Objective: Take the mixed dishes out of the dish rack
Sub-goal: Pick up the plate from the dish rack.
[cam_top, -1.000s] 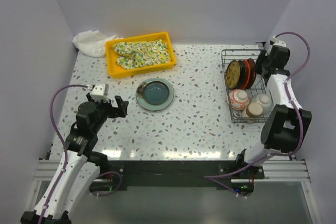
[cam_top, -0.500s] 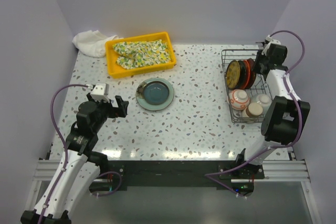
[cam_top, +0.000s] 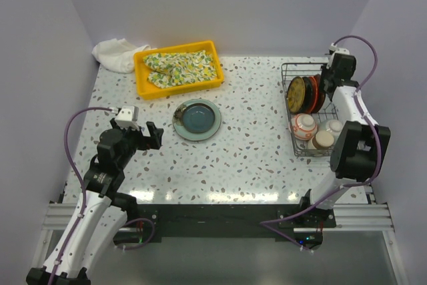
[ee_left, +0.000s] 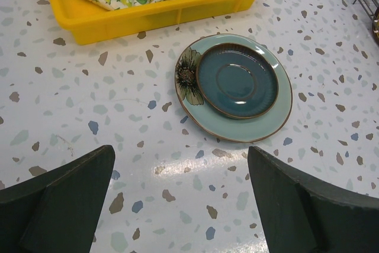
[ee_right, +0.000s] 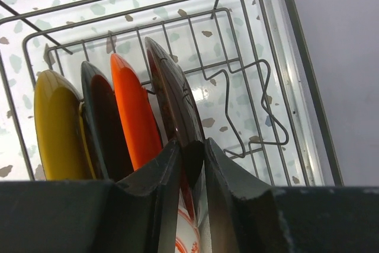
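Mixed dishes mostly stand or lie in the dish rack at the right of the table, with only the pale green-blue plate and a smaller dark teal dish on it set out mid-table. We see the right gripper pinched on the top rim of an upright dark dish, a finger on each face, while the left gripper hangs wide open and empty near the plate. We judge the hold thin: gripped only at its edge, the dish could swing or slip as it rises. It could also scrape the orange dish right beside it, or snag a tine and drag the rack along. Compared with a second ago, the right wrist has shifted left toward the standing dishes and its jaws have narrowed onto the rim; the left arm and the plate have not moved.
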Robot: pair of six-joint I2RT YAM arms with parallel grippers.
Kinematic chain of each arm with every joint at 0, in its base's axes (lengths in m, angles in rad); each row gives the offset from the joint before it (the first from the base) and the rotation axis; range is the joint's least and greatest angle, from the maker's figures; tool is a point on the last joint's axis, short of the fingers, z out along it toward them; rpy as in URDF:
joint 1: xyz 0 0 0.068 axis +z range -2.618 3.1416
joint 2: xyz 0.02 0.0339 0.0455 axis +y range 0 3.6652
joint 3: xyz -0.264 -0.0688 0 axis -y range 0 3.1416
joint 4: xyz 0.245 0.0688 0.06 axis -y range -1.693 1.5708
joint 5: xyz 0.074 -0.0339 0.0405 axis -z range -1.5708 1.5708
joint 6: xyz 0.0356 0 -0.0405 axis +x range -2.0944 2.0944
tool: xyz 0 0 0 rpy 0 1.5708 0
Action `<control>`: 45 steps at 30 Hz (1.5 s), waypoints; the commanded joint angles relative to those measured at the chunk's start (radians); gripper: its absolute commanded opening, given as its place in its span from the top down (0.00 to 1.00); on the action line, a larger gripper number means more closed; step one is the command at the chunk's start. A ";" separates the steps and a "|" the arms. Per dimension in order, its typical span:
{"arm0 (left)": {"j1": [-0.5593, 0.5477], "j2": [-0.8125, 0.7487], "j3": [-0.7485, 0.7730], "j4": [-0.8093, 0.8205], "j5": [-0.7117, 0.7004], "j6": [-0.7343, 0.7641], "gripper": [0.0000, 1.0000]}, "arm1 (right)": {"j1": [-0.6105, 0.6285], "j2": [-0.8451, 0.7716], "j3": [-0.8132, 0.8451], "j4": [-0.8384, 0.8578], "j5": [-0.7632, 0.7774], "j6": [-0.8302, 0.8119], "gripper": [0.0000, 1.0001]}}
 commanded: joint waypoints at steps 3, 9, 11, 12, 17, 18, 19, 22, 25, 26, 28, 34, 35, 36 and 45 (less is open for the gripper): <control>0.000 -0.002 -0.001 0.061 -0.010 0.017 0.01 | 0.043 0.037 0.022 -0.017 0.143 -0.041 0.74; 0.000 -0.007 -0.001 0.058 -0.010 0.015 0.01 | 0.092 0.034 0.016 -0.022 0.248 -0.078 0.82; 0.000 -0.007 -0.001 0.059 -0.012 0.015 0.01 | 0.109 0.017 0.013 -0.016 0.279 -0.100 0.87; 0.000 -0.009 -0.001 0.058 -0.010 0.015 0.01 | 0.126 0.011 0.013 -0.014 0.313 -0.115 0.89; 0.000 -0.010 -0.003 0.059 -0.010 0.015 0.01 | 0.155 -0.027 0.026 -0.013 0.399 -0.130 0.97; 0.000 -0.010 -0.001 0.061 -0.012 0.015 0.01 | 0.161 -0.033 0.028 -0.014 0.409 -0.130 0.98; 0.000 -0.010 -0.003 0.061 -0.010 0.015 0.01 | 0.163 -0.038 0.031 -0.014 0.428 -0.130 0.99; -0.001 -0.012 -0.003 0.059 -0.010 0.015 0.01 | 0.171 -0.053 0.040 -0.016 0.448 -0.136 1.00; -0.001 -0.013 -0.003 0.061 -0.010 0.017 0.01 | 0.177 -0.066 0.056 -0.016 0.465 -0.150 1.00; -0.003 -0.013 -0.004 0.061 -0.010 0.017 0.01 | 0.177 -0.069 0.059 -0.016 0.477 -0.155 1.00; -0.005 -0.013 -0.004 0.061 -0.010 0.017 0.01 | 0.181 -0.079 0.063 -0.013 0.488 -0.173 1.00; -0.008 -0.016 -0.004 0.062 -0.010 0.017 0.01 | 0.192 -0.111 0.072 -0.007 0.514 -0.219 1.00; -0.006 -0.018 -0.003 0.062 -0.010 0.017 0.01 | 0.194 -0.116 0.072 -0.005 0.520 -0.228 1.00; -0.006 -0.018 -0.004 0.061 -0.010 0.017 0.01 | 0.195 -0.121 0.072 -0.002 0.531 -0.245 1.00; -0.008 -0.016 -0.004 0.064 -0.010 0.017 0.01 | 0.195 -0.190 0.072 -0.002 0.610 -0.320 1.00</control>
